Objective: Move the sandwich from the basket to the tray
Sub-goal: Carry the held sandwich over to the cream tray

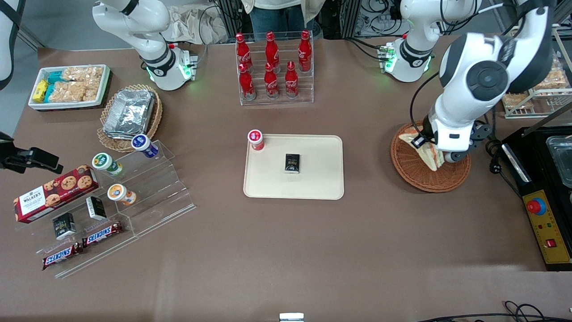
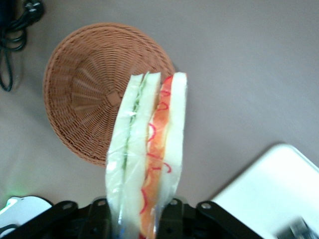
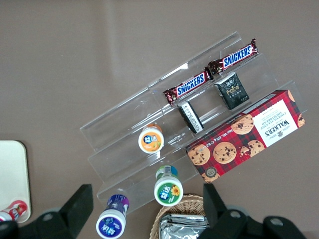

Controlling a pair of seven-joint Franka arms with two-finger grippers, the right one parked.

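Looking like a robotics lab staging a mock shop: cola bottles point(image 1: 271, 62) filling an acrylic rack, cables point(image 1: 380, 13) trailing, emergency-stop box point(image 1: 545, 226) sitting on the table point(image 1: 286, 250)

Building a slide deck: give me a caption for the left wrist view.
Gripper shut on the sandwich, lifted above the basket, tray nearby.

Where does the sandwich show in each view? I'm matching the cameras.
Front view: the sandwich hangs over the basket, partly hidden by the end effector.
Left wrist view: the sandwich stands edge-on, held in the end effector, above the basket.
Right wrist view: not in it.
Shared landmark: the tray.
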